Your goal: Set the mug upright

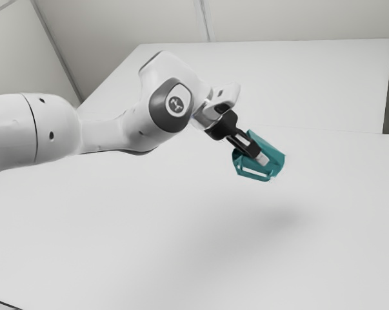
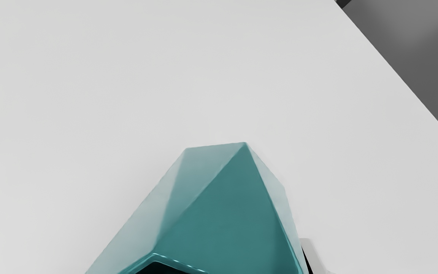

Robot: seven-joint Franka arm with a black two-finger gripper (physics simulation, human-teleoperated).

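Note:
A teal faceted mug (image 1: 275,165) hangs tilted above the table in the exterior view, with a soft shadow below it. My gripper (image 1: 262,157) reaches down to it from the upper left and is shut on it, one pale fingertip lying across its near side. In the wrist view the mug (image 2: 222,213) rises from the bottom edge, with a bright-edged dark opening low on it. Beside it there, a finger (image 2: 311,253) of my gripper peeks out; the mug hides the opposite finger.
The white table (image 1: 149,239) extends beneath the arm and the mug. A pale panel (image 1: 278,84) stands behind it in the exterior view. A straight table edge runs diagonally in the wrist view, with dark grey floor (image 2: 424,49) beyond.

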